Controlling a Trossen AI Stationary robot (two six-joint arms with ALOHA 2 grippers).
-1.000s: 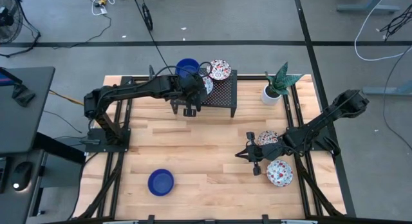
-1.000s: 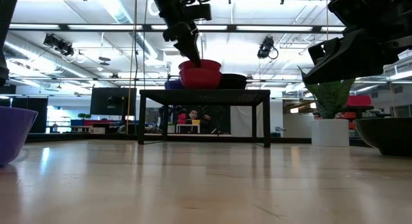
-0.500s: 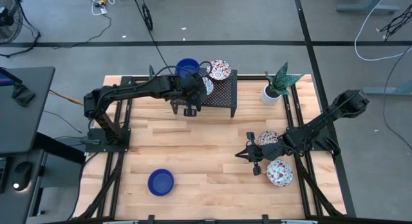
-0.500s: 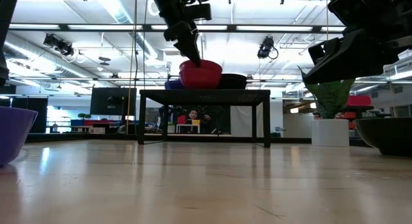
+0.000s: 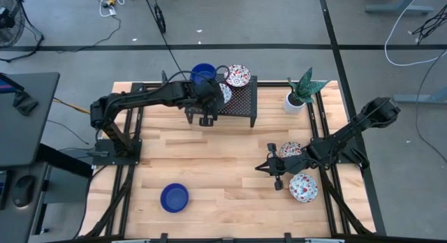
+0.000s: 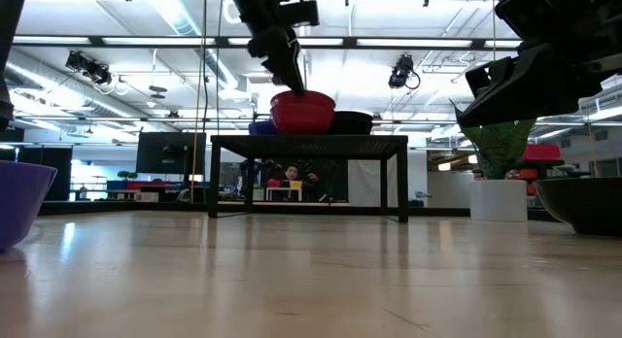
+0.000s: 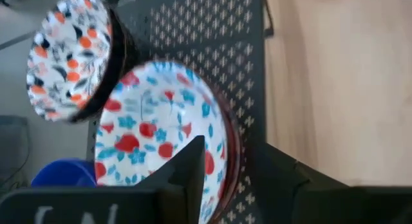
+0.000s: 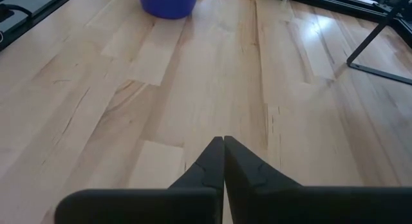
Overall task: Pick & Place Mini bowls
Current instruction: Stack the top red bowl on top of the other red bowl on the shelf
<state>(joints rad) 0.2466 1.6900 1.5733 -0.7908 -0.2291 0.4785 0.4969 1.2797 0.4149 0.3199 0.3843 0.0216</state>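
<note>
My left gripper [image 5: 214,93] is over the black perforated stand [image 5: 241,100] at the table's far middle. It is open, its fingers on either side of the rim of a floral mini bowl with a red outside [image 7: 161,140] [image 6: 302,112]. That bowl sits nested in another red bowl on the stand. A second floral bowl [image 5: 238,75] and a blue bowl [image 5: 202,72] also sit on the stand. Two more floral bowls [image 5: 290,150] [image 5: 303,187] and a blue one [image 5: 174,197] lie on the table. My right gripper [image 5: 267,167] hovers shut, left of the two floral bowls. My left gripper comes at the bowl from above, slanting. One finger [image 7: 193,169] is inside the bowl and the other [image 7: 273,176] is outside its near rim [image 7: 230,159]. A sliver of gap shows on both sides, and I cannot tell whether either finger touches the rim.
A white pot with a green plant [image 5: 299,95] stands at the far right, beside the stand. Bare wood lies between the stand and the near edge. In the right wrist view the blue bowl [image 8: 168,2] is ahead of the shut fingers [image 8: 223,161].
In the low view the red-sided bowl under my left gripper has settled into another red bowl on the stand. My left gripper's finger has risen a little above it. My right arm has kept still.
</note>
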